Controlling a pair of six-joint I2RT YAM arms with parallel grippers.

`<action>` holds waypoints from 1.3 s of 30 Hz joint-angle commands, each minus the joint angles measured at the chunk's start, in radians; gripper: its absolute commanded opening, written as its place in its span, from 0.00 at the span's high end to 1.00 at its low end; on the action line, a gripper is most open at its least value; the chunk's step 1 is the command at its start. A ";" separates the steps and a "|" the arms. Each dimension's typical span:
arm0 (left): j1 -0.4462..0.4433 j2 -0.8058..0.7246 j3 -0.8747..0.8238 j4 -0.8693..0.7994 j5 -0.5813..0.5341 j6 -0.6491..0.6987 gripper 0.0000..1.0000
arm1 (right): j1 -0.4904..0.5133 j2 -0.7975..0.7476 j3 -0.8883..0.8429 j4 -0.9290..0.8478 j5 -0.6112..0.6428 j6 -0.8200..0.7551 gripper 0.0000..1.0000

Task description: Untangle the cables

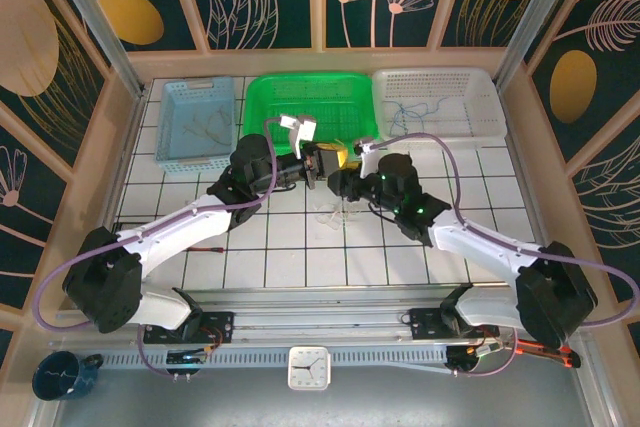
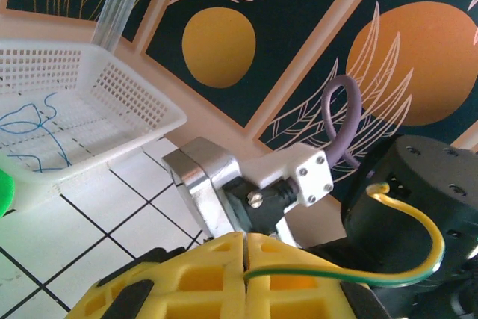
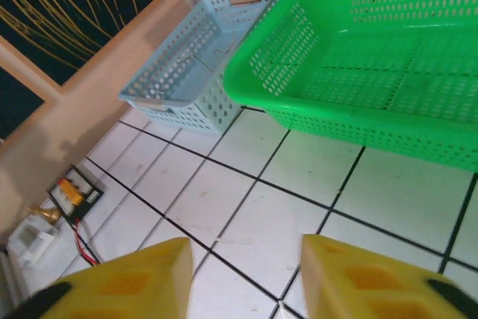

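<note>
Nearest me, at the front edge of the bench (image 1: 290, 247), a small white clock (image 1: 308, 367) lies between my two bases and a dark blue mug (image 1: 60, 375) sits off to my left. Both my arms reach in toward the middle of the white tiles and meet there, wrists almost touching. On the tiles just in front of them lies a faint whitish cable (image 1: 335, 215), too thin for me to trace its loops. My left hand (image 2: 245, 259) is pressed closed, its yellow fingers (image 2: 202, 274) meeting flat, and it pinches a yellow cable (image 2: 418, 222) that comes out of the seam and arcs up and over to the right, against the dark body of my other arm. My right hand (image 3: 246, 274) stands apart with a clear gap between its two yellow pads; through that gap I see bare tile and nothing held. Beyond my hands three baskets line the far edge: a pale blue basket (image 1: 195, 122) on the left with thin tan cables (image 1: 205, 127) in it, a green basket (image 1: 310, 97) in the middle, and a white basket (image 1: 440, 102) on the right with a blue cable (image 2: 30, 121) lying loose on its floor.
</note>
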 commanded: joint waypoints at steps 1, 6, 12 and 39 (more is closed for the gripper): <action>-0.006 -0.045 0.036 0.013 -0.003 -0.021 1.00 | -0.016 0.008 -0.070 0.112 0.023 0.023 0.71; -0.006 -0.076 0.059 -0.018 -0.048 -0.009 1.00 | -0.017 -0.014 -0.170 0.159 0.023 0.074 0.72; -0.006 -0.089 0.099 -0.049 -0.069 0.008 1.00 | -0.017 -0.054 -0.247 0.188 0.034 0.117 0.69; 0.260 -0.085 0.181 -0.306 -0.341 0.168 1.00 | -0.013 -0.251 -0.290 0.036 0.092 0.165 0.53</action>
